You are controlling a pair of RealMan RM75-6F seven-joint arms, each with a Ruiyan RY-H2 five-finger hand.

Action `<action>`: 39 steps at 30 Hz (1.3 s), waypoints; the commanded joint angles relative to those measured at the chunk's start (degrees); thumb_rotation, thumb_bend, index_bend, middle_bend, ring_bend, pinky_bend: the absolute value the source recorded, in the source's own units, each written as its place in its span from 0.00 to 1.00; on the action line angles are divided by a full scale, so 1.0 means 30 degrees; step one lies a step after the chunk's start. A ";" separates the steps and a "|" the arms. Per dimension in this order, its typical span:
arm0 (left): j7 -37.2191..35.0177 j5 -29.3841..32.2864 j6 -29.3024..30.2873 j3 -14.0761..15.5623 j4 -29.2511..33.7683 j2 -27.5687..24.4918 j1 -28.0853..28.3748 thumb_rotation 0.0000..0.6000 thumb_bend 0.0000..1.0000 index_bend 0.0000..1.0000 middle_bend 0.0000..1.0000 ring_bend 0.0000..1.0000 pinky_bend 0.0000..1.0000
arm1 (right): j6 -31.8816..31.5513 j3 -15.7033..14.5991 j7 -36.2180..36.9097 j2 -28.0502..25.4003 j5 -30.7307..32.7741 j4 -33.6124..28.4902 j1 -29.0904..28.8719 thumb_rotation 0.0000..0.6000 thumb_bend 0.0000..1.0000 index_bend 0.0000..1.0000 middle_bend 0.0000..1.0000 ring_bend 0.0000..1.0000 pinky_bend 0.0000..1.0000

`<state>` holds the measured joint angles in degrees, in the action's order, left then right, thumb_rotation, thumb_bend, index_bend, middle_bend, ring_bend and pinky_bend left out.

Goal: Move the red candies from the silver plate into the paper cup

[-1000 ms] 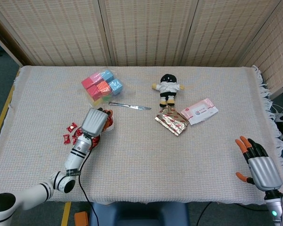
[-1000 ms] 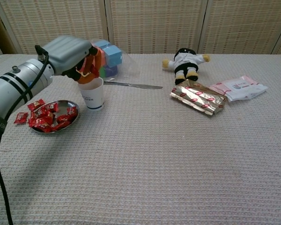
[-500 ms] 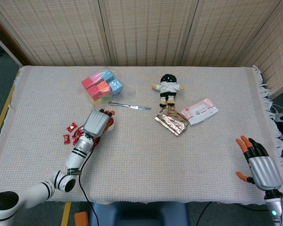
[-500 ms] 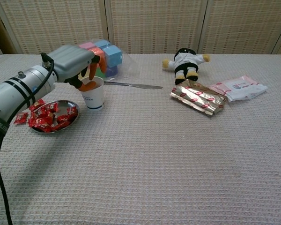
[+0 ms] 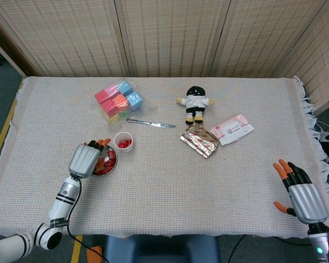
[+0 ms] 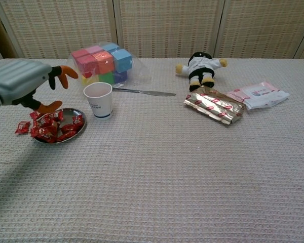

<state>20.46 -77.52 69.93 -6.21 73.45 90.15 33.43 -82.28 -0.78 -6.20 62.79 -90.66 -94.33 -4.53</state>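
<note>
Red candies (image 6: pixel 54 127) sit heaped on the silver plate (image 6: pixel 77 134), a few already in the paper cup (image 5: pixel 123 141) just at the plate's two o'clock. Left hand (image 6: pixel 21 85) hovers over the plate, fingers spread, holding nothing. Right hand (image 5: pixel 299 193) hovers at the table's five o'clock corner, fingers apart and empty.

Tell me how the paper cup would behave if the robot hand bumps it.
The paper cup is probably light and stands upright with only a few candies inside, so a bump could tip or slide it. Its thin walls would likely crush under a firm squeeze.
</note>
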 commanded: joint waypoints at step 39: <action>0.2641 0.1368 -0.2502 0.0575 -0.3905 0.2139 -0.0243 1.00 0.37 0.43 0.43 0.52 1.00 | -0.0038 -0.0094 -0.0271 0.0121 -0.0235 -0.0018 0.0029 1.00 0.00 0.00 0.00 0.00 0.13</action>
<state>28.36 -73.33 62.40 -4.45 61.91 96.42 32.66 -82.39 -1.06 -7.02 63.15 -91.37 -94.38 -4.45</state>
